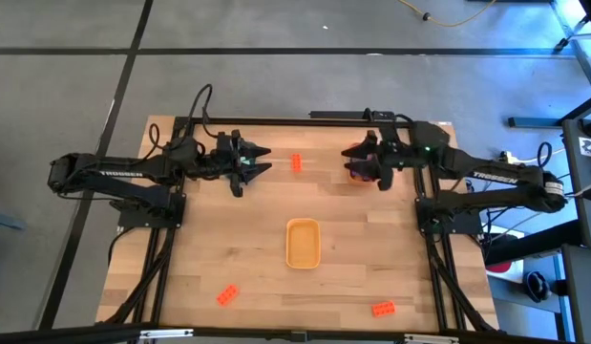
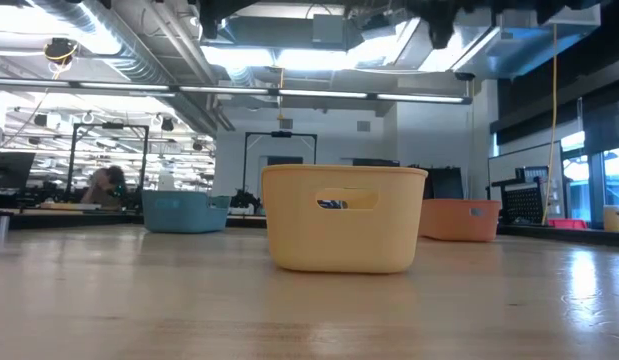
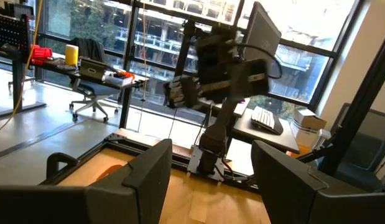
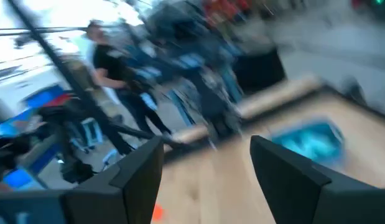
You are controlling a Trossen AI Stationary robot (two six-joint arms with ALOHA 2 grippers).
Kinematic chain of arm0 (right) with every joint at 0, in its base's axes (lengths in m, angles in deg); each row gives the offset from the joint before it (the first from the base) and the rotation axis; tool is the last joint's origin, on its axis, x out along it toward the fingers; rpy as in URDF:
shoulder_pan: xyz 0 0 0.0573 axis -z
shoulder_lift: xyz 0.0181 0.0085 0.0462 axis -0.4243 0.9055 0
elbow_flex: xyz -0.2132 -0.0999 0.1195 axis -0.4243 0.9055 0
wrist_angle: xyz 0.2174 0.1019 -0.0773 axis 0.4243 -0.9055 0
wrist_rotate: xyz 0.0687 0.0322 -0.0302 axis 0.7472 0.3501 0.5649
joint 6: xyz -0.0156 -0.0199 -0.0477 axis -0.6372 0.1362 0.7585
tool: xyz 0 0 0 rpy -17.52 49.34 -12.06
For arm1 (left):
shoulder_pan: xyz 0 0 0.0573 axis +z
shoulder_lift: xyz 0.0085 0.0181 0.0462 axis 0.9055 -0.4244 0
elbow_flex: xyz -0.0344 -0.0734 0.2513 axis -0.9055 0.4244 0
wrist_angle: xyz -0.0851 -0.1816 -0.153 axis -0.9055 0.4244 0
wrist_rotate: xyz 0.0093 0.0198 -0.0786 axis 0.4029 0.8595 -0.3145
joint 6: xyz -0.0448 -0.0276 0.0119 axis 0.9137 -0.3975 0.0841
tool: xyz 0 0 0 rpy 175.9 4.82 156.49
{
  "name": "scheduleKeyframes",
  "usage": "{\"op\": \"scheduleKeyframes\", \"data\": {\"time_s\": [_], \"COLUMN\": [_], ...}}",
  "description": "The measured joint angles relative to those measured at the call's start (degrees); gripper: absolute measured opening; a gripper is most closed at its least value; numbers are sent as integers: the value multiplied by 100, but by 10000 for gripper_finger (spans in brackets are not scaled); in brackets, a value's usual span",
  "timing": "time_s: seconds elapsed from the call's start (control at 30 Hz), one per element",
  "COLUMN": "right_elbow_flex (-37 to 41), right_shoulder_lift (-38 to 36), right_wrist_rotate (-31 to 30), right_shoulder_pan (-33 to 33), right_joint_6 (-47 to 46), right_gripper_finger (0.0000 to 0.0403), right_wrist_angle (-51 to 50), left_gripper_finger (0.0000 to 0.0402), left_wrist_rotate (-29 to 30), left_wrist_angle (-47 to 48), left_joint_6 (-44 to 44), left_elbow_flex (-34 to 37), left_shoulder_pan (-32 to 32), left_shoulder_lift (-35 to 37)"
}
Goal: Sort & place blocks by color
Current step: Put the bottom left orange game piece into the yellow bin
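Observation:
Three orange-red blocks lie flat on the wooden table: one point(image 1: 297, 162) at the far middle between the two grippers, one point(image 1: 228, 294) near the front left, one point(image 1: 383, 309) near the front right. My left gripper point(image 1: 264, 161) hangs above the far left of the table, open and empty; its fingers point(image 3: 148, 180) hold nothing. My right gripper point(image 1: 349, 158) hangs above the far right, open and empty point(image 4: 208, 180). A patch of purple and orange point(image 1: 362, 174) shows under the right gripper; what it is I cannot tell. No mint-green block shows plainly.
A yellow tray point(image 1: 303, 243) stands at the table's middle. The low view shows it point(image 2: 344, 232) with a blue tray point(image 2: 184, 212) behind it on one side and an orange tray point(image 2: 459, 220) on the other. People show in the room beyond point(image 4: 111, 62).

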Motion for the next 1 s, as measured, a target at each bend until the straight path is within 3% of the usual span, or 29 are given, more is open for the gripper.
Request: {"op": "scheduleKeyframes", "data": {"time_s": [0.1, 0.33, 1.0], "right_elbow_flex": [-2, -2, -2], "right_shoulder_lift": [4, 7, 11], "right_wrist_rotate": [-8, -248, -255], "right_shoulder_pan": [-301, -510, -507], "right_joint_6": [576, 1352, 1375], "right_gripper_finger": [243, 243, 243], "right_wrist_angle": [566, 647, 732], "left_gripper_finger": [212, 212, 212], "left_wrist_rotate": [0, 0, 0], "left_wrist_angle": [0, 0, 0], "left_joint_6": [2, 15, -4], "left_elbow_flex": [0, 0, 0], "left_shoulder_pan": [-1, -1, -1], "left_shoulder_lift": [0, 0, 0]}}
